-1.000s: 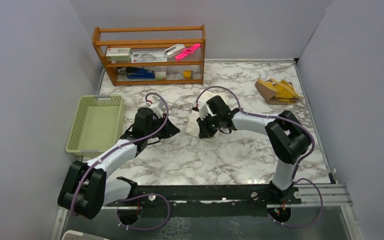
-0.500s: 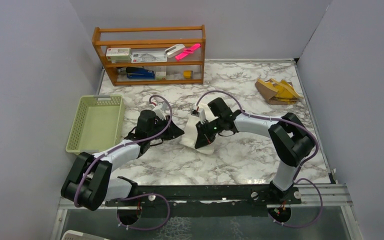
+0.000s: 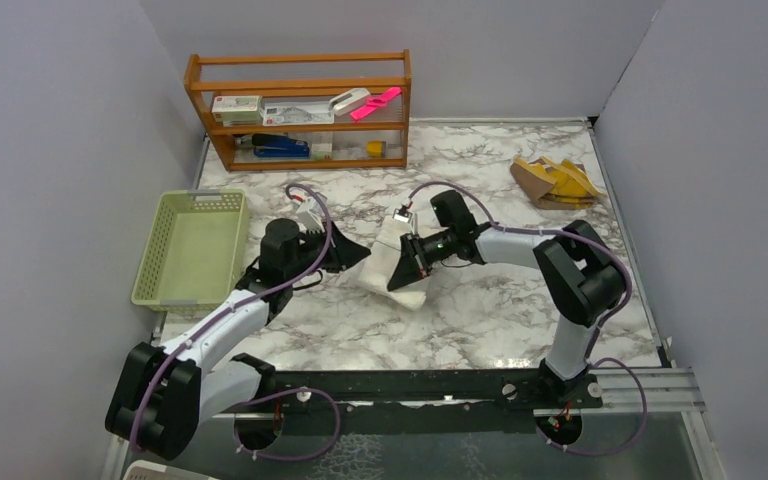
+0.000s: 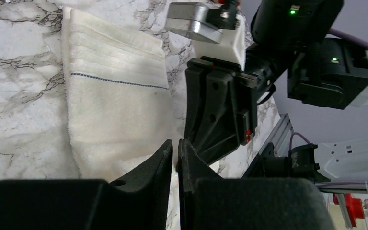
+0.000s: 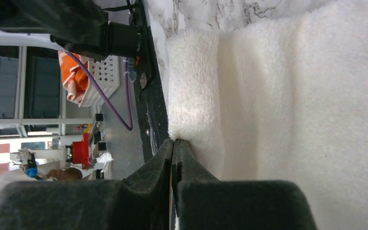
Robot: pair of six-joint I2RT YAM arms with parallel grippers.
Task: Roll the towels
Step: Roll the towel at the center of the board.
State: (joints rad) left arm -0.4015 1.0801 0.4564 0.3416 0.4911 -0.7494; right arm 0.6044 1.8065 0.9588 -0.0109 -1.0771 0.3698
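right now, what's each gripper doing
left gripper: nearly closed at the white towel edge; whether it grips cannot be told
right gripper: closed, tips against the white towel's fold

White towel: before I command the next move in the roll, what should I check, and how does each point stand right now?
1. White towel spread on the table between both hands: ok.
2. Right hand shut at the towel's thick edge: ok.
3. Fabric actually pinched by the right hand: cannot tell.
4. Left hand grip on the towel: cannot tell; it is nearly closed at the towel's corner.
5. Room between the two hands: not ok, they look very close in the left wrist view.
6. Yellow towel far off at the back right, out of the way: ok.
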